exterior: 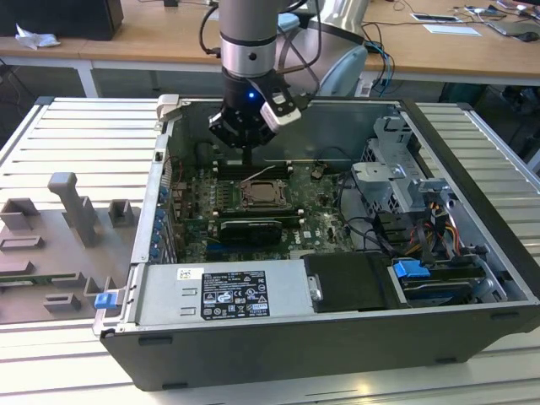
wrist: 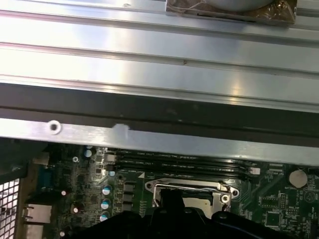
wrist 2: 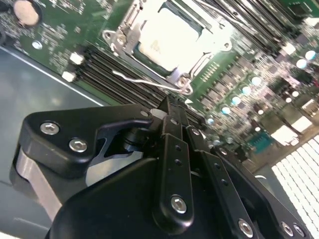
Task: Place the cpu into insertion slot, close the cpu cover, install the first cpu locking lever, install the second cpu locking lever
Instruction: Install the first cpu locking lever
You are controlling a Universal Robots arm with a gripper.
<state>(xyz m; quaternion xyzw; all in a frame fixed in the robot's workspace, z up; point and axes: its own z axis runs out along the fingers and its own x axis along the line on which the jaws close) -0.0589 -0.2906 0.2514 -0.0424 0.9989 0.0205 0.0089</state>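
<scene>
Black and chunky, the claw (exterior: 250,148) hangs low inside the open computer case (exterior: 472,135), just above the back part of the green board (exterior: 316,211). In the second wrist view its 2 fingers (wrist 2: 172,117) are pressed together at the tips, with nothing between them. They point down near a thin wire lever (wrist 2: 149,82) that sticks up beside the socket.

The cpu (wrist 2: 174,37) lies flat in the insertion slot (exterior: 264,197), and its pale metal top shines in the light. The cpu cover (wrist 2: 197,17) is down around the chip like a silver frame. Long black memory slots (wrist 2: 112,69) run next to the socket.

In the exterior view, a grey power box (exterior: 224,291) with a white sticker sits at the front of the case. Grey plastic holders (exterior: 72,207) stand on the table to the exterior view's left.
</scene>
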